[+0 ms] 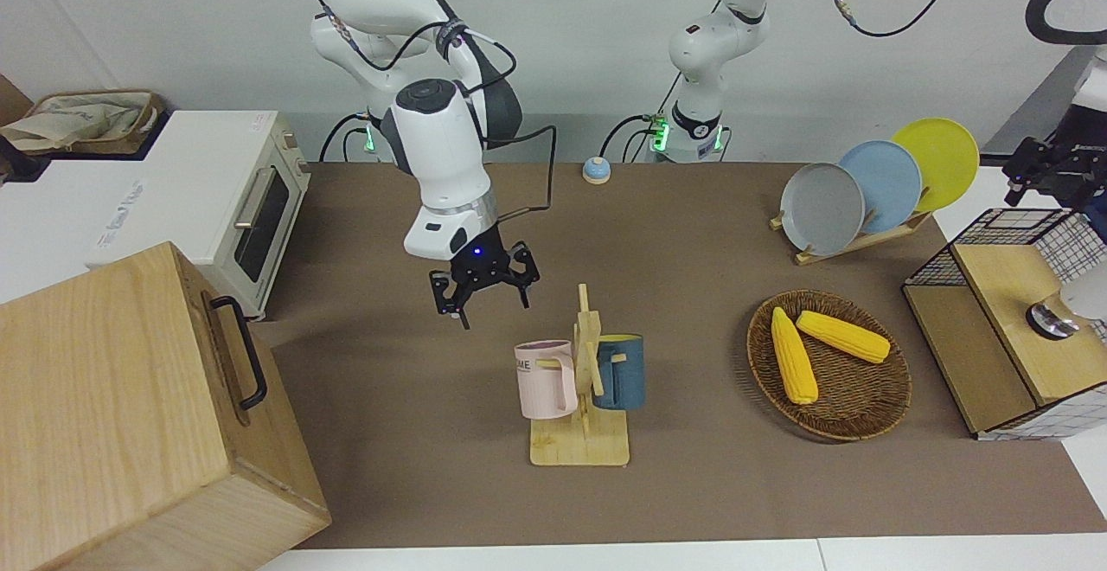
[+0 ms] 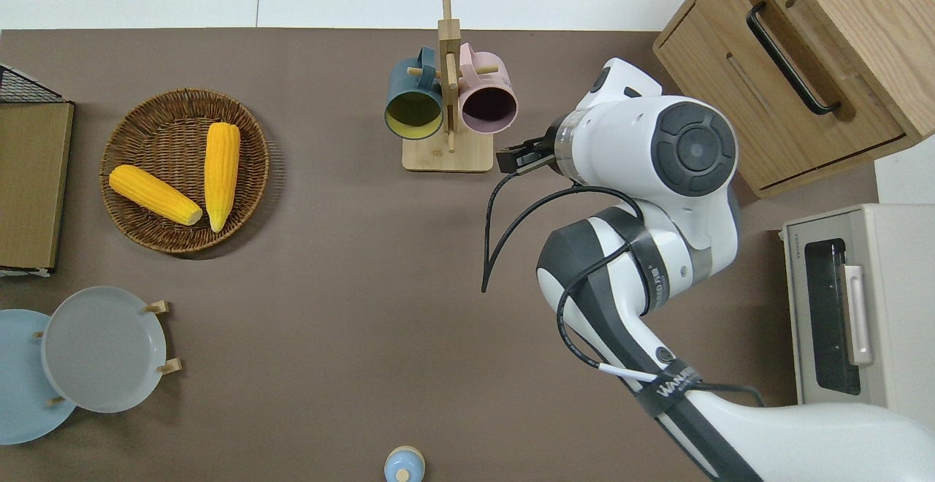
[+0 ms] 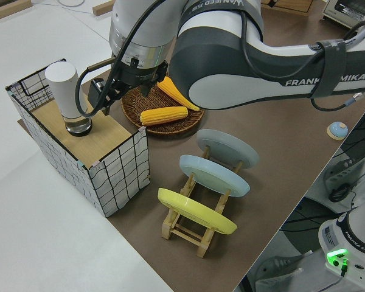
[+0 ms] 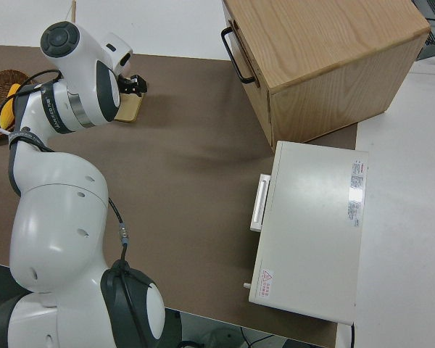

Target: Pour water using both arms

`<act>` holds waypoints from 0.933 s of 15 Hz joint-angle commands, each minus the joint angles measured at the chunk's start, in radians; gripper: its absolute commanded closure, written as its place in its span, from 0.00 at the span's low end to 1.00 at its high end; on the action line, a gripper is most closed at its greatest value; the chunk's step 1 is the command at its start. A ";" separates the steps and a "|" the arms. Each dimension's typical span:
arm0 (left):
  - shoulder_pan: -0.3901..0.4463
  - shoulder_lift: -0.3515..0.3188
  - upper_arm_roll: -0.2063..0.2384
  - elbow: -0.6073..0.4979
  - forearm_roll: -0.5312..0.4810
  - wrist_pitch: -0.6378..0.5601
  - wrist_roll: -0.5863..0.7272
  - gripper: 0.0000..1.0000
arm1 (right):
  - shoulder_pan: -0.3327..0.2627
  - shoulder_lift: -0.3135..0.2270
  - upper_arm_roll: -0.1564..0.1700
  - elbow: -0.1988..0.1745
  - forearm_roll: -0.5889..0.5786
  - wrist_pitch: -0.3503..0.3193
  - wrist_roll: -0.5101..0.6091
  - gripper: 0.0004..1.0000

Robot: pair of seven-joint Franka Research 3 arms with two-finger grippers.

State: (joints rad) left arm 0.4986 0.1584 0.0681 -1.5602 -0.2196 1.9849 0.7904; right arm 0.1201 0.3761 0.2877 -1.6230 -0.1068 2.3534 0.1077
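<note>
A pink mug [image 1: 545, 379] and a dark blue mug [image 1: 621, 372] hang on a wooden rack [image 1: 581, 441] mid-table. My right gripper [image 1: 483, 294] hangs open and empty over the bare mat beside the pink mug [image 2: 488, 104], toward the right arm's end; it also shows in the overhead view [image 2: 515, 159]. A white bottle [image 3: 67, 97] stands upright on the wooden lid of a wire crate [image 3: 112, 167] at the left arm's end. My left gripper [image 3: 125, 100] is open right beside the bottle, holding nothing. No water shows.
A wicker basket [image 1: 852, 420] with two corn cobs lies between rack and crate. A plate rack [image 1: 865, 238] holds three plates. A white toaster oven [image 1: 233, 199] and a wooden box [image 1: 130, 415] with a black handle fill the right arm's end. A small blue bell [image 1: 596, 170] sits near the arm bases.
</note>
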 commanded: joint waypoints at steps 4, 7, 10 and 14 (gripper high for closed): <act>0.080 0.065 -0.010 -0.026 -0.277 0.231 0.193 0.00 | 0.010 0.110 -0.008 0.103 -0.120 0.132 0.010 0.03; 0.069 0.104 -0.025 -0.035 -0.383 0.345 0.197 0.00 | 0.029 0.148 -0.012 0.178 -0.126 0.139 0.014 0.07; 0.055 0.142 -0.050 -0.031 -0.450 0.446 0.196 0.00 | 0.033 0.158 -0.013 0.187 -0.128 0.142 0.012 0.15; 0.057 0.182 -0.077 -0.020 -0.461 0.502 0.204 0.00 | 0.047 0.165 -0.032 0.190 -0.148 0.155 0.007 0.47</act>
State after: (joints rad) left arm 0.5577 0.3197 0.0053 -1.5855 -0.6533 2.4392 0.9684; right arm 0.1554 0.5152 0.2707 -1.4619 -0.2226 2.4891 0.1078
